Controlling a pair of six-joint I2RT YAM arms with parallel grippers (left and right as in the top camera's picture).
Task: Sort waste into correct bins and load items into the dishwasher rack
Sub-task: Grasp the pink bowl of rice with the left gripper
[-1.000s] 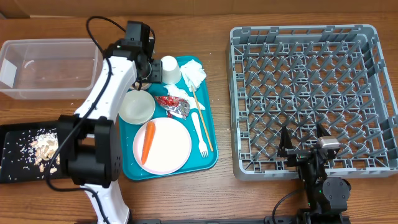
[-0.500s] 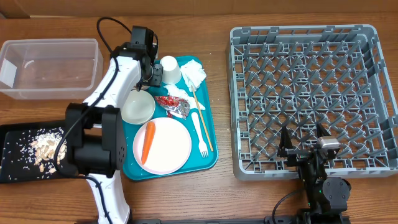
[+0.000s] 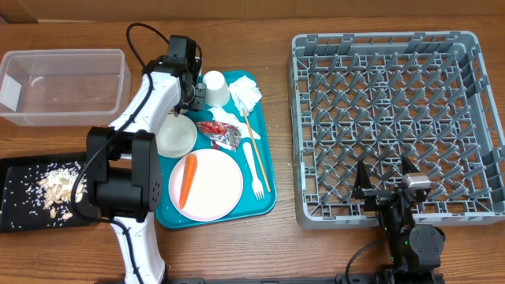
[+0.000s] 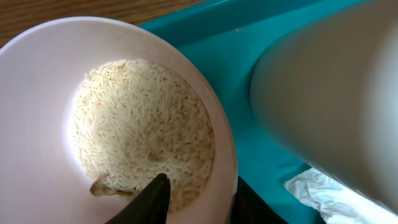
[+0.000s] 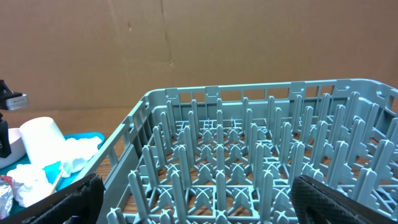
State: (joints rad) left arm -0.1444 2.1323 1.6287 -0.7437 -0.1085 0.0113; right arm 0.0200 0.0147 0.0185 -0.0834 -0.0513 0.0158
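Observation:
In the left wrist view a small white bowl (image 4: 37,124) holds rice (image 4: 143,124). My left gripper (image 4: 202,183) straddles its rim, one finger on the rice and one outside, with a gap still showing. From overhead the left gripper (image 3: 193,96) is beside the upturned cup (image 3: 215,87) and hides that bowl. An empty bowl (image 3: 175,136), a carrot (image 3: 188,177) on the plate (image 3: 217,185), the foil wrapper (image 3: 221,132), napkins (image 3: 243,91), a fork (image 3: 254,170) and chopsticks (image 3: 256,150) lie on the teal tray (image 3: 264,207). My right gripper (image 3: 384,185) is open at the dishwasher rack's (image 3: 387,118) near edge.
The clear tub (image 3: 63,83) stands at the back left. The black tray (image 3: 24,193) at the front left holds pasta and rice (image 3: 57,185). The right wrist view looks across the rack's pegs (image 5: 249,155) with the open right gripper (image 5: 199,199) low in front.
My left arm has moved down, beside the cup, and its gripper is closing. The right arm has not moved.

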